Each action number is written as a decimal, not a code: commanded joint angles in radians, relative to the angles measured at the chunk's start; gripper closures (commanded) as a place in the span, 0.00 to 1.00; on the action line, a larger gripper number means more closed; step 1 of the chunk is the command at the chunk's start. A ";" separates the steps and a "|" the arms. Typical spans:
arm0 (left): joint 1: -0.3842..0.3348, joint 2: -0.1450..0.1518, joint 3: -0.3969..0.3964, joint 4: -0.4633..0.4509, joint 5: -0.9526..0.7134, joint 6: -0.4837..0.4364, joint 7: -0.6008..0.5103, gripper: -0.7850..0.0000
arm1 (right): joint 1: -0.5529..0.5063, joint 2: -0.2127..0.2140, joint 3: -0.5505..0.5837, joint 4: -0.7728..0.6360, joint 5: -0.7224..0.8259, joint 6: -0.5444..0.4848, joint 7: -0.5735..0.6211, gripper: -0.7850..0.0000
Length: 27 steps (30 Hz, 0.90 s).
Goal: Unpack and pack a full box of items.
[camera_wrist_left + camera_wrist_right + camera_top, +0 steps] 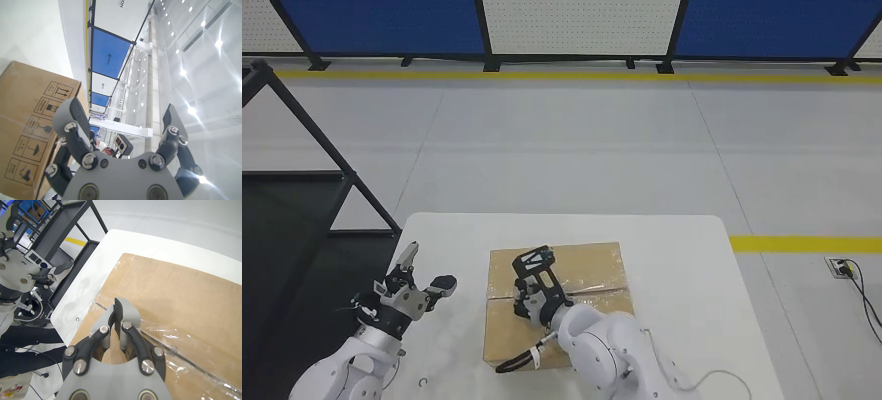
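A closed cardboard box (577, 262) sits in the middle of the white table (447, 245), its flaps sealed along the middle seam with clear tape (170, 337). My right gripper (116, 311) is shut, its tips just above the top of the box (170, 289) near the seam's end; in the top view the right gripper (525, 298) lies over the box's left half. My left gripper (427, 272) is open at the table's left edge, holding nothing, tilted upward, with the printed side of the box (28, 123) beside it.
A black metal rack (302, 200) stands left of the table, close to the left arm. A small C-shaped ring (77, 319) lies on the table near its front left edge. Bare table runs around the box on all sides.
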 commanded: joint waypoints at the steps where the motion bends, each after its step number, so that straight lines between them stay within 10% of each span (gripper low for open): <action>1: -0.002 0.000 0.001 0.002 0.001 0.000 -0.001 0.00 | 0.005 -0.004 -0.001 0.010 0.005 0.018 0.005 1.00; 27: -0.006 -0.003 0.015 0.001 0.022 -0.004 0.001 0.00 | -0.123 0.010 0.195 -0.068 0.096 0.165 -0.016 1.00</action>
